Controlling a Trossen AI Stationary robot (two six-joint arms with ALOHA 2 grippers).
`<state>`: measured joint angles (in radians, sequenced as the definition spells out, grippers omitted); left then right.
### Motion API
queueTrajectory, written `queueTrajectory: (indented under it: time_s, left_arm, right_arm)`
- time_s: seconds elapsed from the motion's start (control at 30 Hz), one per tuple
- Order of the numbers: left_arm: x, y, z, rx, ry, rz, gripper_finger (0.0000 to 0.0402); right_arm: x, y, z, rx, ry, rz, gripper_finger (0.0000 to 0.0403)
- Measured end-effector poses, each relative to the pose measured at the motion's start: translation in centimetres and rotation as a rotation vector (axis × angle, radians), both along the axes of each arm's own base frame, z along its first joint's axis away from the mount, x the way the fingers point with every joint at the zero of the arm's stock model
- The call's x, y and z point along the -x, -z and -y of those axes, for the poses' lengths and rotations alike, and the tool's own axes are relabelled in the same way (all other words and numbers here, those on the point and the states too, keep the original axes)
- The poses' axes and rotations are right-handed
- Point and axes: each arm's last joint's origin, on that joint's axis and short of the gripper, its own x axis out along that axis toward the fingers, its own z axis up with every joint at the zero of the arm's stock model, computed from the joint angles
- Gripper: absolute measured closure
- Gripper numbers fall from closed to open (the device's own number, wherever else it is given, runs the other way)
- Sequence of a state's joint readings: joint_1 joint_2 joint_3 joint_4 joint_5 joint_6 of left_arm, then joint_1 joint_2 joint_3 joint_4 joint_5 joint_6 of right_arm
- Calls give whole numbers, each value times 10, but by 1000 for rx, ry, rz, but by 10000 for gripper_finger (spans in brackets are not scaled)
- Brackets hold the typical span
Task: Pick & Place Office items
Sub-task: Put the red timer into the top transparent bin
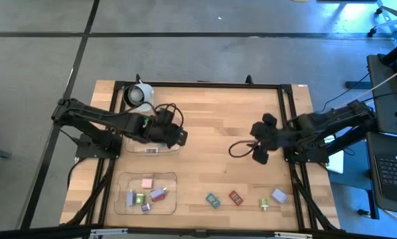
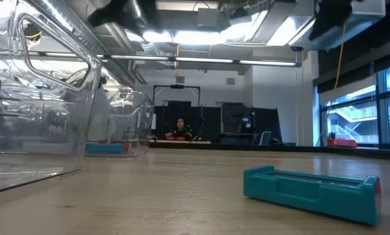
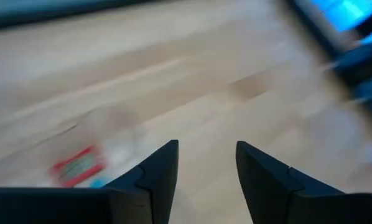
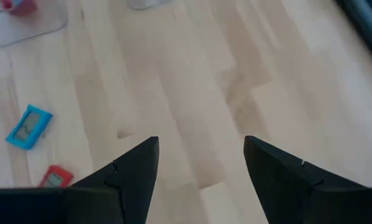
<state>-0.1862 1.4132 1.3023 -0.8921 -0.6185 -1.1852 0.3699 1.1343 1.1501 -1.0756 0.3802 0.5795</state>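
Hands first: the left hand (image 1: 179,137) hangs over a clear tray (image 1: 152,147) at the bench's (image 1: 212,113) left, fingers (image 3: 158,171) slightly apart, holding nothing. The right hand (image 1: 259,155), half open and empty, waits at the right. Office items lie in the near tray (image 1: 147,193) and along the near edge: teal piece (image 1: 213,200), red piece (image 1: 236,197).

- My two arms are dark, jointed and matte.
- A black cable loops loose beside my right tool (image 1: 261,154).
- Cabling also curls over my left tool (image 1: 178,137).
- Each tool ends in two dark, wedge-shaped fingers (image 4: 136,168).
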Motion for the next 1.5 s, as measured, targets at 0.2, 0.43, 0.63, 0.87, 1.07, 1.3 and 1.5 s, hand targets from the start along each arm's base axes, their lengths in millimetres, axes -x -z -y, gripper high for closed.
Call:
queueTrajectory:
  time_s: [0.2, 0.43, 0.63, 0.87, 1.07, 1.3, 1.5]
  left_arm:
    - [-11, -19, 37, -90, 144, 220, 247]
    - [-12, -12, 79, -38, 270, 283, 235]
    - [-15, -4, 111, -28, 343, 320, 214]
    - [-12, 2, 131, -73, 405, 308, 189]
    - [-12, -1, 135, -64, 410, 348, 177]
    - [-12, -1, 136, -68, 421, 347, 175]
    - [-11, -1, 136, -80, 430, 338, 177]
  right_arm:
    - [-2, 46, -21, -150, 178, 88, 165]
    - [-14, 72, -58, -269, 124, 176, 165]
    - [-29, 95, -92, -222, -31, 171, 165]
    - [-35, 132, -121, -159, -182, 62, 165]
    - [-42, 157, -140, -203, -269, 13, 165]
    - [-41, 168, -143, -277, -197, -42, 137]
    - [-38, 176, -154, -211, -315, -40, 91]
